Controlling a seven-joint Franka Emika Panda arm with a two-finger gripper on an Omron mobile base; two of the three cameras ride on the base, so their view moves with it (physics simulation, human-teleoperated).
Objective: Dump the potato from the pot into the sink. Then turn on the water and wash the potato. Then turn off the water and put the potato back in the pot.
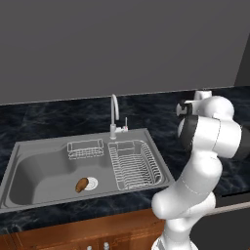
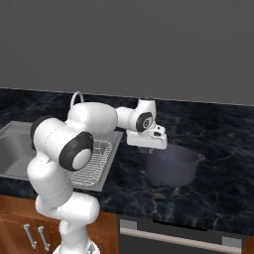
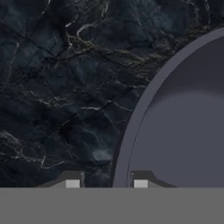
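The gripper (image 3: 106, 183) was open above the rim of the pot (image 2: 171, 166), one finger outside the wall and one inside, as the hand view showed. The pot stood upright on the dark counter (image 2: 218, 198) to the right of the sink (image 1: 29, 193), well apart from the basin, and what could be seen of its inside looked empty.

The potato (image 1: 82, 184) lay on the sink floor, touching the left edge of the round white drain (image 1: 91, 183), with its long axis slanting up toward the drain. It lay far to the left of the gripper, across the wire rack (image 1: 134, 166).

The faucet (image 1: 114, 114) rose at the sink's back edge, between gripper and potato. I judged it the nearer target, though whether water ran was too fine to tell.
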